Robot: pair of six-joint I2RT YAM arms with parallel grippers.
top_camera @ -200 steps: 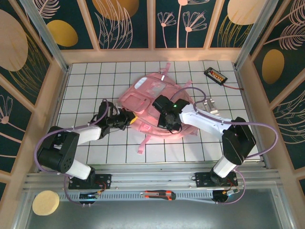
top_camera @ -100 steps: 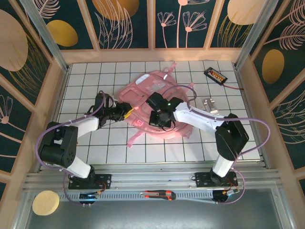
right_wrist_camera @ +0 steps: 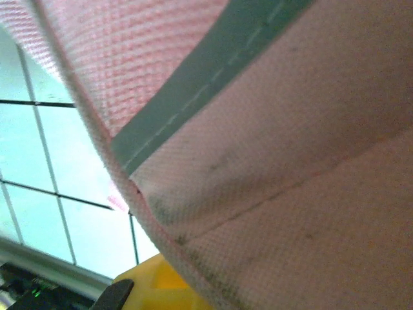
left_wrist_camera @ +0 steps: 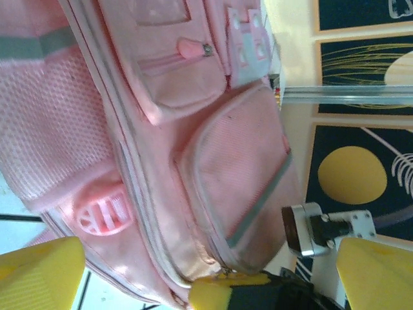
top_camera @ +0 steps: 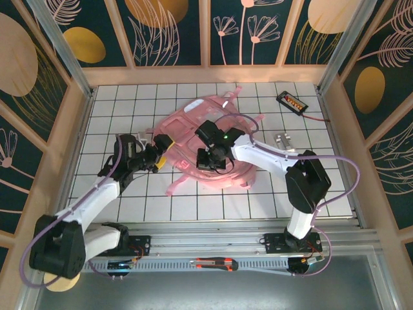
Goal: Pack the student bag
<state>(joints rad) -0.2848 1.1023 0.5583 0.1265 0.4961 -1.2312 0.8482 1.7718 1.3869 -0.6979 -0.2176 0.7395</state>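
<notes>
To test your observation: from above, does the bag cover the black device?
No, the black device lies apart from the bag, near the far right corner.

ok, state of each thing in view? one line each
student bag, lying flat on the table, front pockets up
front pocket zip, looks closed
left gripper, open, at the bag's left edge
right gripper, on top of the bag, shut
utility knife, lying flat, blade too small to tell

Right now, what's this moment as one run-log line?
student bag: between grippers | left gripper: open at bag's edge | right gripper: against bag fabric, jaws shut
</notes>
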